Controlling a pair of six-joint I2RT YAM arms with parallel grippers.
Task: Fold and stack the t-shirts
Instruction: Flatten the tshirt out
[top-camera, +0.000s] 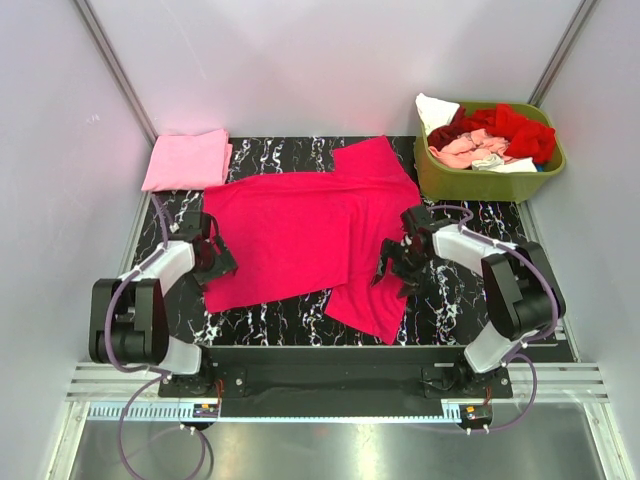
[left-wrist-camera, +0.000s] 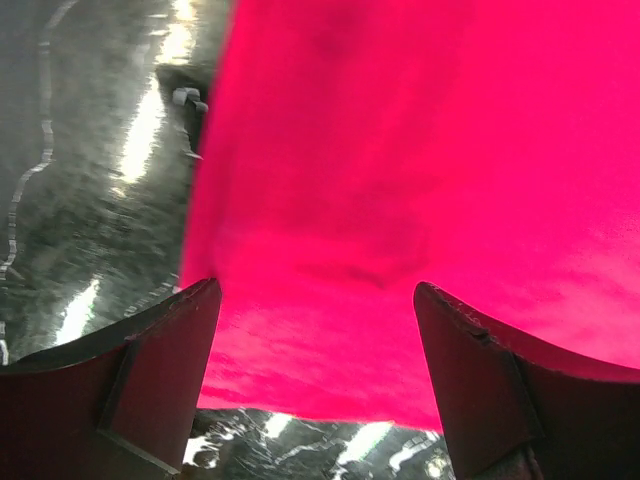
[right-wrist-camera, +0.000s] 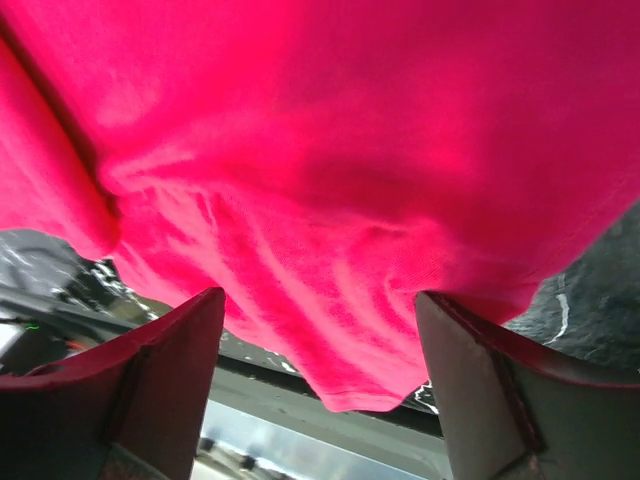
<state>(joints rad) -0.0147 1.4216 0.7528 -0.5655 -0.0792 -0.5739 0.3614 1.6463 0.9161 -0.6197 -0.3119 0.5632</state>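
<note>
A bright magenta-pink t-shirt (top-camera: 300, 225) lies spread on the black marbled table (top-camera: 460, 300), one sleeve toward the back right and one toward the front. My left gripper (top-camera: 213, 262) is open at the shirt's left hem; its fingers (left-wrist-camera: 150, 370) straddle the cloth edge (left-wrist-camera: 330, 330). My right gripper (top-camera: 392, 268) is open over the front sleeve; the cloth (right-wrist-camera: 330, 250) fills its view between the fingers (right-wrist-camera: 480, 390). A folded light pink shirt (top-camera: 187, 159) lies at the back left. Red, salmon and white shirts (top-camera: 490, 138) are heaped in the basket.
An olive-green plastic basket (top-camera: 480, 182) stands at the back right corner. White walls close in the table on three sides. A metal rail (top-camera: 330, 385) runs along the near edge behind the arm bases.
</note>
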